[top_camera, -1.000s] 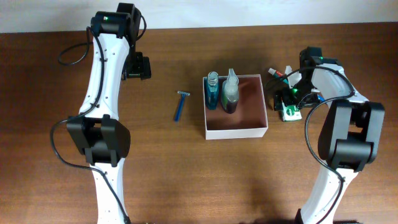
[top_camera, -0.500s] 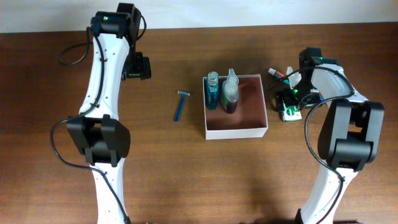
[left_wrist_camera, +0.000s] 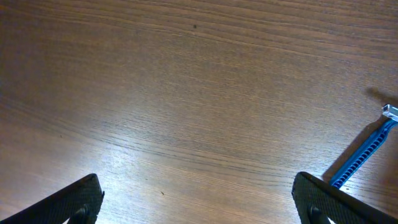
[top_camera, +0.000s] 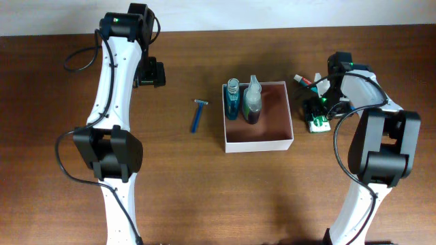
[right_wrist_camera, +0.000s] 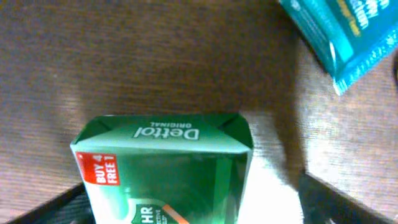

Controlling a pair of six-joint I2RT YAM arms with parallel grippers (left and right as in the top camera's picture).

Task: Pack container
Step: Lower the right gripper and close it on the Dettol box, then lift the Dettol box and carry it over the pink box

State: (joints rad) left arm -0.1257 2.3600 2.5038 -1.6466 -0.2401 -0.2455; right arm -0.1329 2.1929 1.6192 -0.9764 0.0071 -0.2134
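Nothing held in the right claw (right_wrist_camera: 199, 208) yet: fingers spread apart, one on each side of the small green cardboard soap packet (right_wrist_camera: 165, 165), with a gap showing on one side. Sits right under that claw, near the right edge of the worktop (top_camera: 218, 197). Seems to run long-ways between the fingers, so likely a squeeze across the short way.

Then over to the middle of the worktop for the square white cardboard container with the reddish-brown inside (top_camera: 271, 129). Lies close beside the packet, toward the left arm's side. Holds a blue bottle (top_camera: 232, 102) and a dark bottle (top_camera: 253, 105) by its far wall, with bare floor along the near wall. Much nearer to the right claw than to the left claw (left_wrist_camera: 199, 208), spread wide over bare wood toward the far left, near a blue plastic razor (left_wrist_camera: 364, 155). Probably a lift, then a short trip sideways into the bare part.
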